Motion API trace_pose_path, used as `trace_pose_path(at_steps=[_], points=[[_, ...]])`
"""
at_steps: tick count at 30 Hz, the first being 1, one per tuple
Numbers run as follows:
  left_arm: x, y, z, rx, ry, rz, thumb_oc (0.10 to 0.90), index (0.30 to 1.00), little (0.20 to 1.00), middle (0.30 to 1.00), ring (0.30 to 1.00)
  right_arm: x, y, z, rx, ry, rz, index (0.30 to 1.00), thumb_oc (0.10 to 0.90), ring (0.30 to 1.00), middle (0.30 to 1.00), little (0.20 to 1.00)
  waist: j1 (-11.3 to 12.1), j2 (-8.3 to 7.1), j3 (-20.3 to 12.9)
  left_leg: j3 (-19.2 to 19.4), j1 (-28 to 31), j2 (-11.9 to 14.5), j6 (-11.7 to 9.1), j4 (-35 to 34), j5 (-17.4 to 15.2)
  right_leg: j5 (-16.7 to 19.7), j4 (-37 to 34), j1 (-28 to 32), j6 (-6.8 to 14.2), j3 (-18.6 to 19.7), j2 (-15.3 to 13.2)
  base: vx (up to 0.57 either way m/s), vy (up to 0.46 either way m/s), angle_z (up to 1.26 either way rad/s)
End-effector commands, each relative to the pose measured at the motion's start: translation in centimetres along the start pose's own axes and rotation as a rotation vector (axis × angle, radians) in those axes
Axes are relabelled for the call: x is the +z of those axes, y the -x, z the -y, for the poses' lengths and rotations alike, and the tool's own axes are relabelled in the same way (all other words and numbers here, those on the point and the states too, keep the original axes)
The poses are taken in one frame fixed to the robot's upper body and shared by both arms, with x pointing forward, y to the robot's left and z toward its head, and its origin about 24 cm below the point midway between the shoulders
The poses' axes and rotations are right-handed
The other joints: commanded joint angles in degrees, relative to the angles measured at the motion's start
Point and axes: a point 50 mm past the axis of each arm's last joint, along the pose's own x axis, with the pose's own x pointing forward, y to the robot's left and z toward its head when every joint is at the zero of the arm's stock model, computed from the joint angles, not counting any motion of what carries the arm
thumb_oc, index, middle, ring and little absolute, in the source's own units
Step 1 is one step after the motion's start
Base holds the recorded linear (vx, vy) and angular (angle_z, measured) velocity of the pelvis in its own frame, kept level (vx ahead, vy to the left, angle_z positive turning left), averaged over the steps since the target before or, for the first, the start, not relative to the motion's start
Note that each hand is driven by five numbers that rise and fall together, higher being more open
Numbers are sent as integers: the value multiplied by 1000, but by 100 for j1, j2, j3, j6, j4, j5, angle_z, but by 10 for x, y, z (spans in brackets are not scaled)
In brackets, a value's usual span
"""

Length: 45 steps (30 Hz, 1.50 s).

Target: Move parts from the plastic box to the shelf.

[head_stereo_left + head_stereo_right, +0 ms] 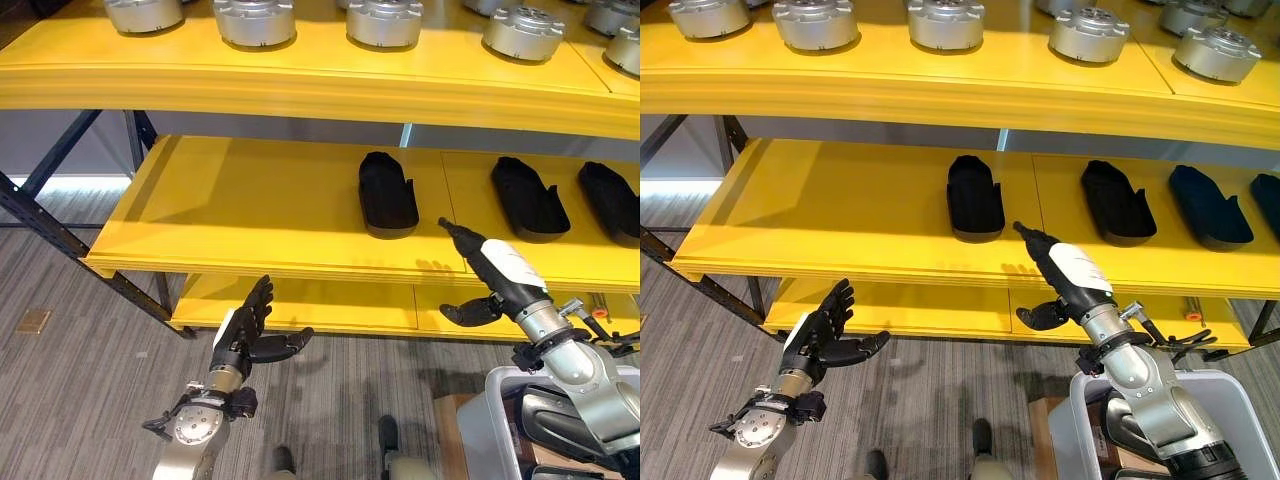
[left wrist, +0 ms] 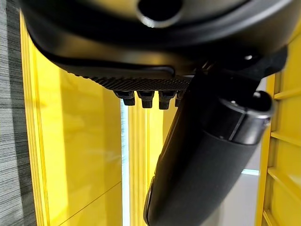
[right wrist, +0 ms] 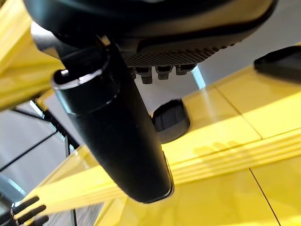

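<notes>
Four black shoe-shaped parts lie on the yellow middle shelf (image 1: 250, 210): one (image 1: 387, 195) at the centre, three more (image 1: 528, 198) (image 1: 610, 200) to its right. My right hand (image 1: 495, 265) reaches up from the lower right, open and empty. Its straight fingers point at the shelf's front edge just right of the centre part (image 3: 171, 120). My left hand (image 1: 245, 330) hangs open and empty below the shelf at the lower left. The pale grey plastic box (image 1: 478, 425) stands at the lower right, its inside mostly hidden by my right arm.
Several round metal parts (image 1: 255, 20) line the top yellow shelf (image 1: 300, 85). A lower yellow shelf (image 1: 330, 305) sits near the grey carpet floor. Dark blue frame posts (image 1: 60, 235) run down at the left. The left half of the middle shelf is bare.
</notes>
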Motion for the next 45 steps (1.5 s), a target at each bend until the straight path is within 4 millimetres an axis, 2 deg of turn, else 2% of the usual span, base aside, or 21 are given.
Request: trace_pose_path(at_steps=[1,11,17,23,28,40,45], points=[[37,-10,-6,-34,-62,183,900,1000,1000,1000,1000,26,-20,53,-140,113,160,1000,900,1000,1000,1000,127,-79,-297,-650,-324,491,-114,253,-233,-1111,699,301,429,-192,-492,-3,-1,4],[38,-12,-3,-50,-54,187,900,1000,1000,1000,1000,37,-38,54,-83,73,201,1000,900,1000,1000,1000,217,-129,-272,-682,-349,475,-112,243,-223,-1094,674,305,417,-211,-505,0,0,0],[40,-13,-3,-59,-60,191,900,1000,1000,1000,1000,40,-49,64,-84,94,199,1000,900,1000,1000,1000,262,-132,-210,-710,-427,467,-111,274,-218,-1088,700,259,409,-221,-521,-7,-1,3],[42,-14,-4,-68,-60,196,900,1000,1000,1000,1000,33,-63,69,-73,116,144,1000,900,1000,1000,1000,317,-117,-87,-785,-585,465,-111,376,-205,-1086,757,176,388,-251,-522,-31,-6,4],[43,-14,-5,-66,-59,197,900,1000,1000,1000,1000,29,-66,68,-67,118,120,1000,900,1000,1000,1000,337,-109,-35,-812,-636,468,-109,414,-210,-1085,782,147,378,-268,-520,-6,-2,2],[44,-16,-7,-61,-62,199,900,1000,1000,1000,1000,12,-79,59,-56,115,18,1000,900,1000,1000,1000,439,-88,193,-926,-911,424,-93,613,-225,-1081,894,-25,357,-307,-525,-5,1,1],[46,-16,-7,-59,-63,205,900,1000,1000,1000,1000,14,-82,56,-43,133,18,1000,900,1000,1000,1000,460,-78,288,-949,-998,421,-93,686,-236,-1089,945,-94,348,-302,-520,-24,0,4]])
